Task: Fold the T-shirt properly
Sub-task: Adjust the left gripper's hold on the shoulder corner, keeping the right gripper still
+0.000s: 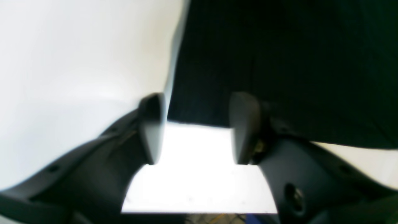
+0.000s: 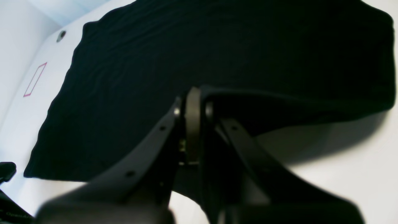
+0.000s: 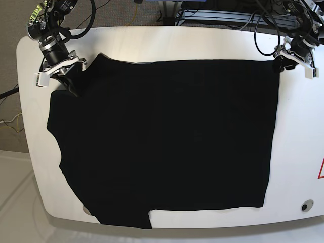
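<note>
The black T-shirt (image 3: 167, 136) lies spread flat on the white table (image 3: 298, 126), with no print showing. My right gripper (image 3: 72, 87) is at the shirt's far left corner by a sleeve. In the right wrist view that right gripper (image 2: 192, 102) is shut on a raised fold of the T-shirt (image 2: 186, 46). At the far right corner of the cloth sits my left gripper (image 3: 278, 64). Seen from the left wrist, the left gripper (image 1: 199, 124) is open, and the corner of the T-shirt (image 1: 279, 62) lies just beyond and between its fingers (image 1: 245, 127).
A red outlined mark (image 2: 34, 79) and a small round hole (image 2: 61, 35) are on the table beside the shirt. The same hole (image 3: 304, 206) shows near the front right table edge. Cables (image 3: 263, 20) hang behind the table's far edge.
</note>
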You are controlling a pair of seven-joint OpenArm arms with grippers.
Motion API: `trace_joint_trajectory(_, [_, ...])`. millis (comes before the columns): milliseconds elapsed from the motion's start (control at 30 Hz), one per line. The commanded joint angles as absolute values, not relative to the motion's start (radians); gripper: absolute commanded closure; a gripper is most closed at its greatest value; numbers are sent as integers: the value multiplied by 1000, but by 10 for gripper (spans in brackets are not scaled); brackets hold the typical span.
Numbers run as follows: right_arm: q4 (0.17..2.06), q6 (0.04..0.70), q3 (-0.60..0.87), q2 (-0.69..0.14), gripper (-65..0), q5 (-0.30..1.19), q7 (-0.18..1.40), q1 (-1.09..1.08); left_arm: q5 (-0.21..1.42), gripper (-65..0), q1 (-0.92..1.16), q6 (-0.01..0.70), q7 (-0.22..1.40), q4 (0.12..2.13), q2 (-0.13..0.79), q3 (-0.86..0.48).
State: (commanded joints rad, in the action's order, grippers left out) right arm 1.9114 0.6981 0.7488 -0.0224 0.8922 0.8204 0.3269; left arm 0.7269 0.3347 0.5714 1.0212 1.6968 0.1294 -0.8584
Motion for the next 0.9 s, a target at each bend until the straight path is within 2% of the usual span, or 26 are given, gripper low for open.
trace_joint_trajectory(267, [1910, 698, 748, -25, 0, 896, 823, 322, 724, -345, 333, 579, 1023, 1664, 114, -843])
trace_joint_trajectory(900, [1911, 698, 750, -25, 0, 910, 819, 327, 741, -347, 314, 590, 1014, 1551, 120, -824])
